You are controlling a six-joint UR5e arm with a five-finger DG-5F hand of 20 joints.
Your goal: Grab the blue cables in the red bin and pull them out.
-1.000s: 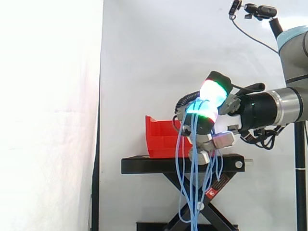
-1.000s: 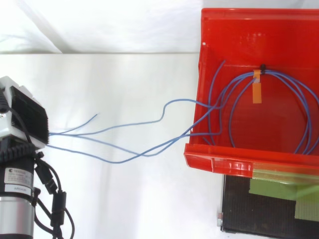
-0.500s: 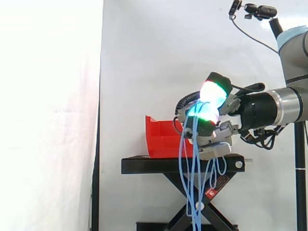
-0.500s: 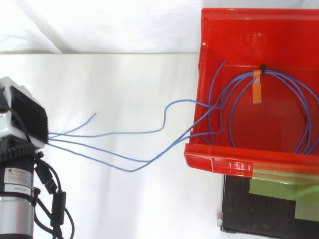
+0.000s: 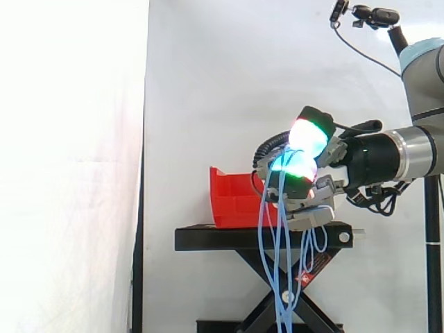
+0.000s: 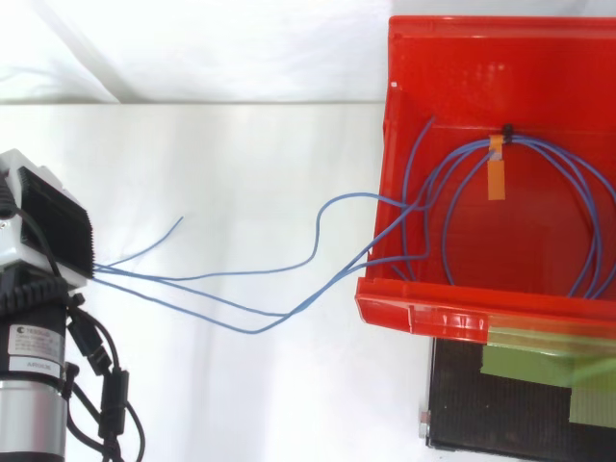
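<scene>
Blue cables (image 6: 527, 144) lie coiled in the red bin (image 6: 423, 313) at 3 o'clock in the top view; loose strands run to 9 o'clock, where the robot hand (image 5: 300, 182) is curled round them. You're mid-pull: next, draw farther away until the coil clears the rim.

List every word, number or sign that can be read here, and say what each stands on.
Too small to read: white label on the arm.
Too blurred to read: red sticker on the black stand.
No print seen: orange tag on the blue cables in the red bin.
</scene>
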